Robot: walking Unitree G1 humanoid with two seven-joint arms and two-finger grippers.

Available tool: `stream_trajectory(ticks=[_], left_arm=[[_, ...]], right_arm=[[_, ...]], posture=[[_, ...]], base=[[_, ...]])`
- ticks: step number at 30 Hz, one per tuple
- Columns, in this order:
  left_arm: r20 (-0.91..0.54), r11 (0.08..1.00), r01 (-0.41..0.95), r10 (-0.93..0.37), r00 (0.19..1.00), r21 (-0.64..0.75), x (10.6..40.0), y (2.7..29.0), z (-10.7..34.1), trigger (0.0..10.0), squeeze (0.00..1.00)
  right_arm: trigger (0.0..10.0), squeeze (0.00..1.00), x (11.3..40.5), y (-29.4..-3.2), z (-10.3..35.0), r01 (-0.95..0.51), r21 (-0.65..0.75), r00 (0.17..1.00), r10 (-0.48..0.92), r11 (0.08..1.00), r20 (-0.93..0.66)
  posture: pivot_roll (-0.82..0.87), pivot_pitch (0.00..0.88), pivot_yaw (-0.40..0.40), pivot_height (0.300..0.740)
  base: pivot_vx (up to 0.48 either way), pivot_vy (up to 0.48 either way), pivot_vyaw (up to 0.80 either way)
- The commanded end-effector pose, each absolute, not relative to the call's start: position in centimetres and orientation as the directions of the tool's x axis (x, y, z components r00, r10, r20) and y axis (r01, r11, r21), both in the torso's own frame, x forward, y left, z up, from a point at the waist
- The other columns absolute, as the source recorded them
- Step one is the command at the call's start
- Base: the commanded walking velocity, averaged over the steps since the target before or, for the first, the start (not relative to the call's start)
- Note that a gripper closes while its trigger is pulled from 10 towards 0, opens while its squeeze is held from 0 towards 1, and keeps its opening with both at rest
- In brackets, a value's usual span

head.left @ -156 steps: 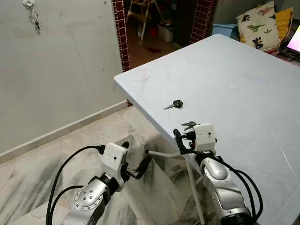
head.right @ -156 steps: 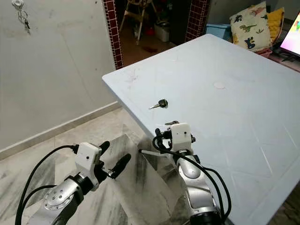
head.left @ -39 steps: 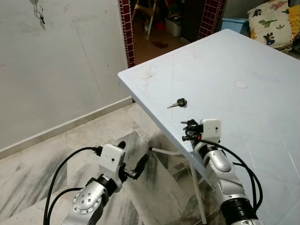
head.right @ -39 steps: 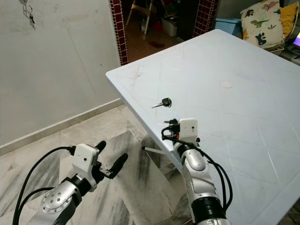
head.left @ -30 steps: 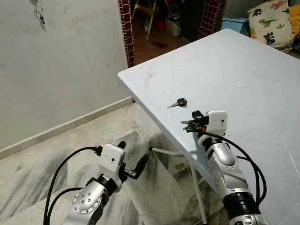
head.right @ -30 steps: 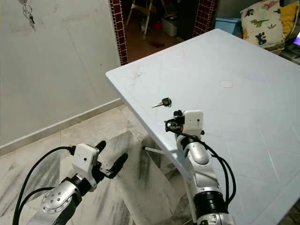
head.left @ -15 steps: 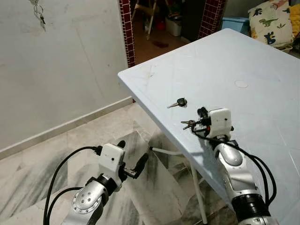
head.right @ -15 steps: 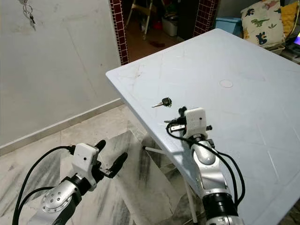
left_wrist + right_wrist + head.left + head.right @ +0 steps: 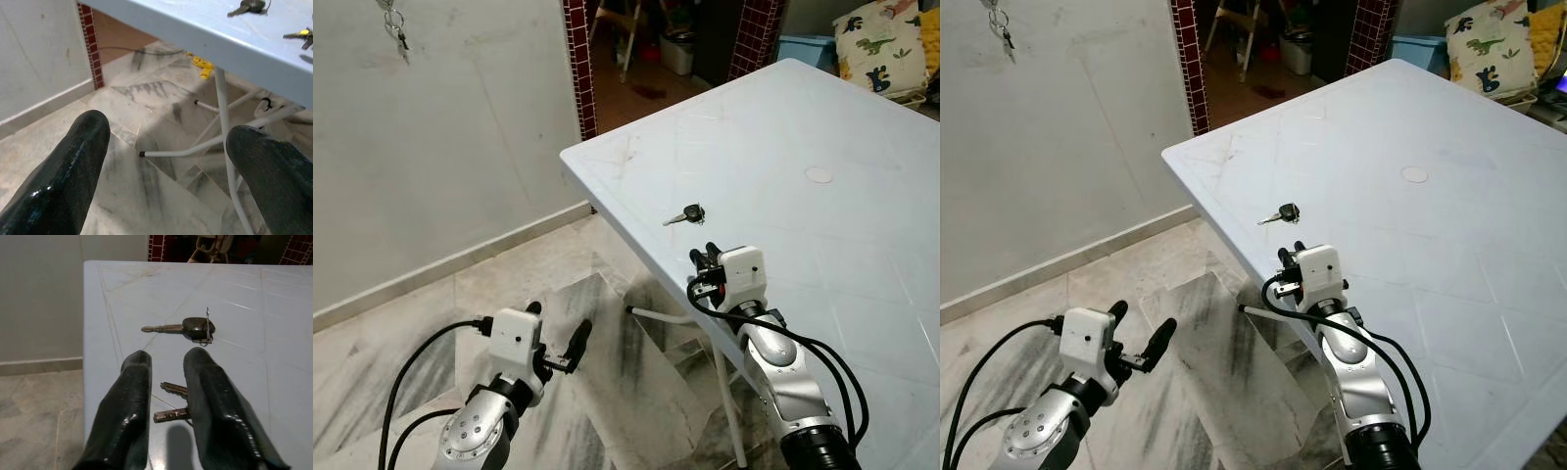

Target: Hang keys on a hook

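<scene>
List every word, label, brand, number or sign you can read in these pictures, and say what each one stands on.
None can be read.
Black-headed key on the table: no marking legible.
Dinosaur cushion: pictures only, no words.
Right gripper, left gripper: no labels visible.

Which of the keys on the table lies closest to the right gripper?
The small bunch of keys just by the right gripper. The single black-headed key lies farther up the table.

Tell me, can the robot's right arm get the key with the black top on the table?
Probably yes. The right gripper hangs over the table, the black-headed key just ahead, nothing between.
</scene>
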State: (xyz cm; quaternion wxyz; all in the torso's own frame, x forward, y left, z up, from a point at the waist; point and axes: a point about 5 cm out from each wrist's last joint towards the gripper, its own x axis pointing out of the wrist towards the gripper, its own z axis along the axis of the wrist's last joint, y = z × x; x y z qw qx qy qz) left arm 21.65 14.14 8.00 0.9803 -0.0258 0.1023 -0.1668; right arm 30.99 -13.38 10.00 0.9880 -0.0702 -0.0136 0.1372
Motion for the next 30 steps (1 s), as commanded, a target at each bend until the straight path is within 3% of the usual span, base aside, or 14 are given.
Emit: stream_trajectory(ticks=[1,8,10,20,26,30], left_arm=[[-0.229,0.936,0.339,-0.352,0.907,-0.097,21.4,14.1,7.4,10.0,0.0],[-0.25,0.879,0.467,-0.475,0.844,-0.093,21.3,12.8,7.1,10.0,0.0],[-0.229,0.821,0.566,-0.565,0.793,-0.068,21.0,11.7,7.5,10.0,0.0],[-0.262,0.71,0.693,-0.698,0.666,-0.129,20.3,10.7,7.0,10.0,0.0],[-0.251,0.698,0.702,-0.711,0.657,-0.139,20.3,10.7,7.0,10.0,0.0],[-0.217,0.71,0.702,-0.696,0.685,-0.062,20.8,10.8,7.5,10.0,0.0]], right_arm=[[10.0,1.0,30.9,-13.2,10.2,-0.278,-0.143,0.959,0.282,0.95,0.007],[10.0,1.0,31.1,-13.8,10.2,-0.252,-0.163,0.967,0.254,0.954,-0.012],[10.0,1.0,31.0,-14.0,10.1,-0.25,-0.159,0.968,0.249,0.955,-0.022],[10.0,1.0,31.1,-14.1,10.2,-0.247,-0.163,0.969,0.244,0.955,-0.036],[10.0,1.0,30.9,-14.1,9.8,-0.278,-0.155,0.96,0.27,0.948,-0.071],[10.0,1.0,30.7,-13.7,9.2,-0.308,-0.149,0.95,0.294,0.94,-0.106]], posture=[[0.05,0.103,0.061,0.74],[0.05,0.102,0.064,0.74],[0.04,0.103,0.064,0.74],[0.04,0.098,0.064,0.74],[0.03,0.1,0.062,0.74],[0.03,0.099,0.061,0.74]], base=[[0.0,0.0,0.0],[0.0,0.0,0.0],[0.0,0.0,0.0],[0.0,0.0,0.0],[0.0,0.0,0.0],[0.0,0.0,0.0]])
